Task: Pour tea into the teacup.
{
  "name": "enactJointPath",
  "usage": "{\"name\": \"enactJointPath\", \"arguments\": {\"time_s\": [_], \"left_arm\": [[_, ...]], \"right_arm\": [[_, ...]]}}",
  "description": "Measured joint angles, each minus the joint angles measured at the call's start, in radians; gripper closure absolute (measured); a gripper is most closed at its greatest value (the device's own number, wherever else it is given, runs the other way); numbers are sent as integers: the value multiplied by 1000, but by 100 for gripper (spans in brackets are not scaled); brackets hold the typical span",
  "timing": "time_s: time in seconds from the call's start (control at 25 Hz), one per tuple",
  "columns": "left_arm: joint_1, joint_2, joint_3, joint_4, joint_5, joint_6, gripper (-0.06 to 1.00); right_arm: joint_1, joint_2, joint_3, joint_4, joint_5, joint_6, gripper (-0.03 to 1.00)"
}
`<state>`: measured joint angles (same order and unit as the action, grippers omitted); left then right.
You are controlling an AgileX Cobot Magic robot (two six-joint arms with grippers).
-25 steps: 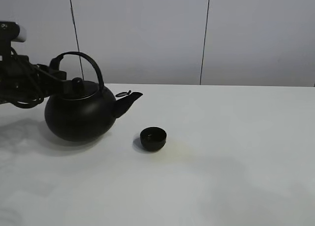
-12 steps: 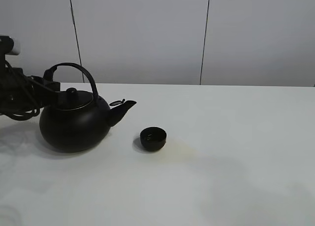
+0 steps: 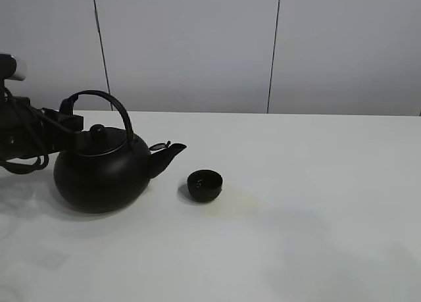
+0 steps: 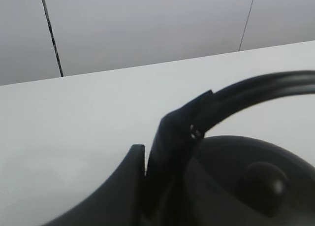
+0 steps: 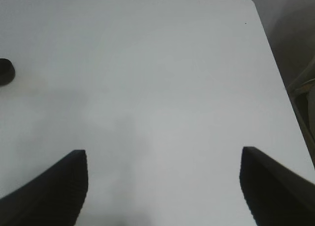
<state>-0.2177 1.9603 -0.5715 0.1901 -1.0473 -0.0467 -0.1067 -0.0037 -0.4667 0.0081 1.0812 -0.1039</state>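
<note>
The small black teacup (image 3: 204, 185) stands on the white table (image 3: 316, 183), just right of the kettle's spout (image 3: 170, 151). A faint yellowish puddle of tea (image 3: 242, 200) lies on the table right of the cup. The big black kettle (image 3: 100, 174) sits upright, low on the table at the left. My left gripper (image 3: 70, 115) is shut on its arched handle (image 4: 256, 88); in the left wrist view the gripper (image 4: 189, 125) clamps it left of the lid knob (image 4: 263, 179). My right gripper (image 5: 163, 152) is open and empty over bare table. No stream shows.
A grey panelled wall (image 3: 197, 45) stands behind the table. The table's far right corner (image 5: 248, 2) shows in the right wrist view, with a dark round thing (image 5: 5, 71), seemingly the teacup, at that picture's edge.
The kettle has moved left, away from the cup, and come down, levelling from a raised tilt to upright on the table. The cup and right gripper have not moved.
</note>
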Motion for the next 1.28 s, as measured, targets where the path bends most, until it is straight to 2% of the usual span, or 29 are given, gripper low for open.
{"name": "enactJointPath", "arguments": {"time_s": [0.24, 0.48, 0.64, 0.96, 1.08, 1.16, 1.2, 1.28], "left_arm": [[0, -1, 3, 12, -2, 0, 82], [0, -5, 3, 58, -39, -22, 75], [0, -19, 20, 76, -84, -28, 65], [-1, -95, 109, 81, -89, -29, 38], [-1, -188, 116, 87, 3, -46, 31], [-1, -270, 114, 111, 145, -99, 28], [-1, -325, 109, 132, 239, -142, 27], [-1, -444, 77, 193, 434, -307, 26]], "right_arm": [[0, 0, 0, 0, 0, 0, 39], [0, 0, 0, 0, 0, 0, 39], [0, 0, 0, 0, 0, 0, 39], [0, 0, 0, 0, 0, 0, 39], [0, 0, 0, 0, 0, 0, 39], [0, 0, 0, 0, 0, 0, 39], [0, 0, 0, 0, 0, 0, 39], [0, 0, 0, 0, 0, 0, 39]]}}
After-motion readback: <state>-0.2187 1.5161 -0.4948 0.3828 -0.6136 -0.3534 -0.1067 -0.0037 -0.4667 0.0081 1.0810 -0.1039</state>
